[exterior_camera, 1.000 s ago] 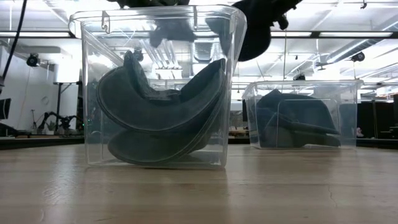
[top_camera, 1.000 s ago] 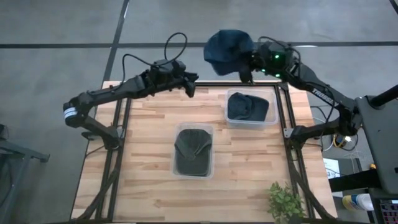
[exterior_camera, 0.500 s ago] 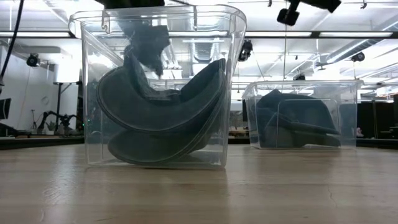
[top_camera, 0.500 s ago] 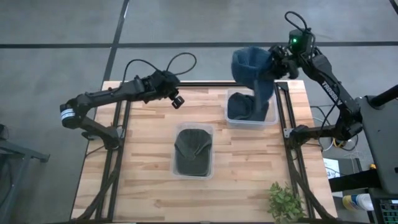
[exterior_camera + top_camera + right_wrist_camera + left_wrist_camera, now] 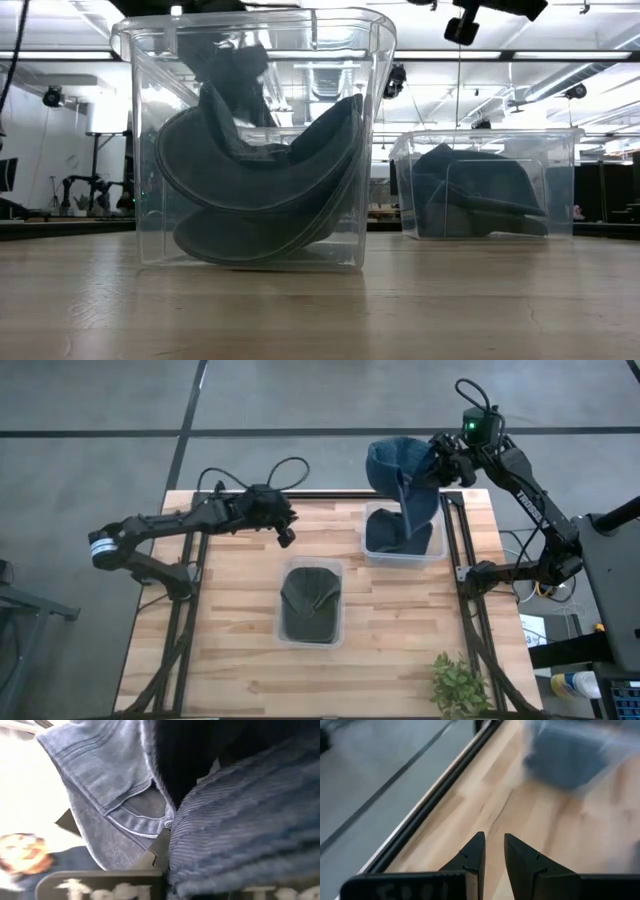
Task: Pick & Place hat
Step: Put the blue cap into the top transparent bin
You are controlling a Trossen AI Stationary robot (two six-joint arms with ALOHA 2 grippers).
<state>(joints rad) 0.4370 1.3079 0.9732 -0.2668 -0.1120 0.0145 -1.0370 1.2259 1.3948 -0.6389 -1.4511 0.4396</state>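
Note:
A blue hat (image 5: pixel 402 478) hangs high over the far right clear bin (image 5: pixel 436 552), with my right gripper (image 5: pixel 441 460) shut on it. That bin holds a dark hat (image 5: pixel 388 535). A second clear bin (image 5: pixel 338 622) at the table's middle holds a dark grey hat (image 5: pixel 309 602), curled against its walls (image 5: pixel 255 190). My left gripper (image 5: pixel 286 533) hovers over the bare wood left of the far bin. Its fingers (image 5: pixel 492 851) stand a little apart with nothing between them. My right gripper holds the blue hat at its right side (image 5: pixel 428 464), coming at it level from the table's right. In the right wrist view the denim edge (image 5: pixel 150 820) and ribbed cloth fill the picture and hide the place of contact. The hat hangs below the fingers, clear of the bin.
A small green plant (image 5: pixel 458 682) stands at the near right corner. Black frame rails run along the table's left side (image 5: pixel 190 590) and right side (image 5: pixel 468 610). Bare wood (image 5: pixel 230 650) lies left of the middle bin.
My right gripper has swung toward the table's right edge and rolled, carrying the blue hat from beyond the far edge to above the far right bin, where it now hangs down. My left gripper has sunk and come toward the near edge, tipping downward.

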